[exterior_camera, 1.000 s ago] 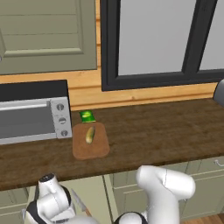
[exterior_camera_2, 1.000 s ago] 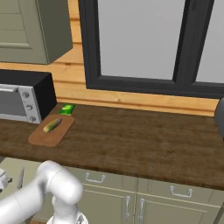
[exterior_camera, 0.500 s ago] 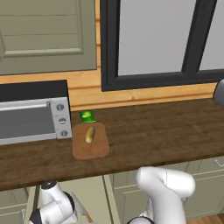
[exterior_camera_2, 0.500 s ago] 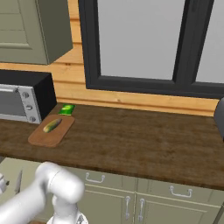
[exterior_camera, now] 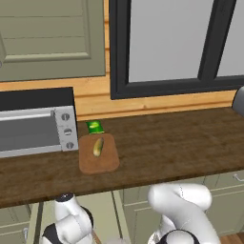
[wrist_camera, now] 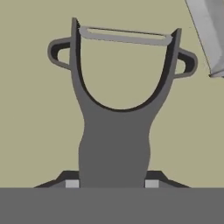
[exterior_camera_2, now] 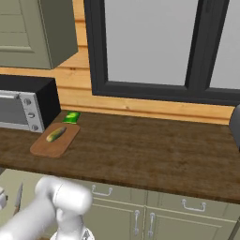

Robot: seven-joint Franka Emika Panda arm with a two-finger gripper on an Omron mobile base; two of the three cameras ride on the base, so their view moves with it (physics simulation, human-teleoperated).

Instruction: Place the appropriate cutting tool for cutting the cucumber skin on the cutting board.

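You have the gripper (wrist_camera: 112, 183) closed on the peeler (wrist_camera: 116, 118): its handle sits between the two fingertips (wrist_camera: 72, 183) and its forked head points away over a plain olive surface, with a silver knife blade (wrist_camera: 210, 35) at the upper right corner of the hand view. Up on the counter (exterior_camera: 181, 143), the cucumber (exterior_camera: 97, 146) lies on the cutting board (exterior_camera: 98, 155) around the middle of the counter's depth, just beside the toaster oven (exterior_camera: 35, 121). A green packet (exterior_camera: 95, 126) lies just behind the board toward the back edge.

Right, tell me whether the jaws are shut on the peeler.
Yes. The peeler handle sits between the fingertips, which meet it on both sides at the picture's bottom.
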